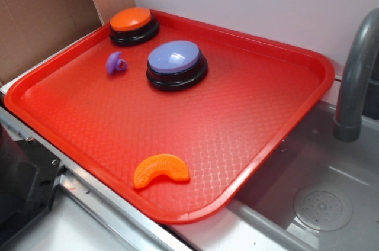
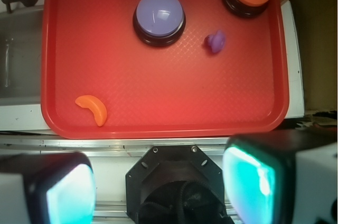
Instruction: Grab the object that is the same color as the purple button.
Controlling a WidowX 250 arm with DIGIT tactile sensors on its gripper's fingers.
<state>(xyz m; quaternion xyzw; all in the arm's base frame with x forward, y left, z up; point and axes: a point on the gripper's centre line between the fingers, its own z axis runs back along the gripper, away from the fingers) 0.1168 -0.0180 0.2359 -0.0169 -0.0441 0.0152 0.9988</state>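
Purple toy piece (image 1: 116,63), lavender button (image 1: 176,57), red waffle-textured tray (image 1: 237,121).

A large red plastic tray (image 1: 249,144) lies on the counter, with a grey metal sink (image 1: 323,203) just beside it on the right in the exterior view and a grey curved faucet (image 1: 357,73) rising at the sink's far edge. On the tray, the round orange-topped button on a black base (image 1: 133,26) sits in the far left corner. The large round lavender-purple dome button on a black base (image 1: 176,64) stands nearer and to its right. The small knobbly purple plastic toy piece (image 1: 115,63) lies just left of the purple button, apart from it. The orange crescent-shaped plastic slice (image 1: 160,170) lies near the tray's front edge, well apart from the rest.

In the wrist view, the gripper (image 2: 158,187) hangs outside the tray's near rim, its two fingers spread wide.
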